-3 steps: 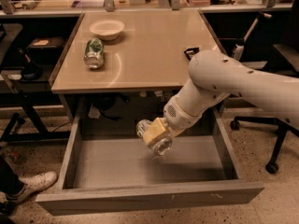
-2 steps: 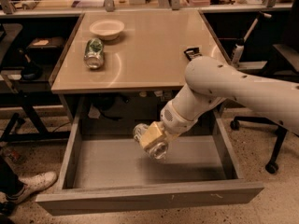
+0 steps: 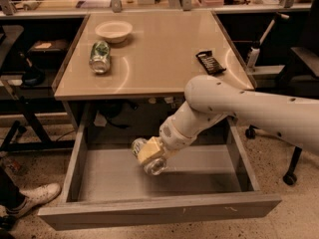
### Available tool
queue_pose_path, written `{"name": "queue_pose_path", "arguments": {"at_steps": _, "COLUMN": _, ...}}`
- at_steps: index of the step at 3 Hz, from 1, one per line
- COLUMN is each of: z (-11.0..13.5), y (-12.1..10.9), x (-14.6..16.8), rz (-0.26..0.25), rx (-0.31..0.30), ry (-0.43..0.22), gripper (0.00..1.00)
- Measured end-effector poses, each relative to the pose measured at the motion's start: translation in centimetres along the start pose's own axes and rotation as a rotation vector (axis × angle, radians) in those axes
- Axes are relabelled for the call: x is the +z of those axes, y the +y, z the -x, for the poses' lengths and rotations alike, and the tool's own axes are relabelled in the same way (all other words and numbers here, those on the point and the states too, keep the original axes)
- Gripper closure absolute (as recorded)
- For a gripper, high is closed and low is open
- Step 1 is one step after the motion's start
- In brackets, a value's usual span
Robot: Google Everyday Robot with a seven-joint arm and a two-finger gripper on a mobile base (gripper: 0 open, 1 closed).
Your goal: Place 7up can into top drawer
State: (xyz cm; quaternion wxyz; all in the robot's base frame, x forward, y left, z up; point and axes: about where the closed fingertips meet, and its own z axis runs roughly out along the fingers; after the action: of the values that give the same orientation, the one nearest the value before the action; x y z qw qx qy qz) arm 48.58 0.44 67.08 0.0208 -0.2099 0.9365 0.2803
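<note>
Gripping the 7up can (image 3: pixel 156 166) across its middle, the claw (image 3: pixel 151 153) holds it tilted low inside the open top drawer (image 3: pixel 159 212); light, slick and thin-walled, it probably dents if squeezed hard.

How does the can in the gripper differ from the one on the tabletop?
The 7up can is pale silver, held by the gripper in the open top drawer; the green can is darker, lying free on the tabletop. Both are small drink cans, tipped sideways.

Table (image 3: pixel 164 49), bowl (image 3: pixel 113 31), green can (image 3: pixel 100 57), black packet (image 3: pixel 211 62)
</note>
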Motion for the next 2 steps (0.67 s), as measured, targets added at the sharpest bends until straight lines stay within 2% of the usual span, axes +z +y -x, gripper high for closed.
{"name": "queue_pose_path", "arguments": {"at_steps": 2, "z": -1.1, "y": -0.1, "x": 3.5, "rz": 0.032, "rx": 0.072, "ry": 0.005, "gripper": 1.0}}
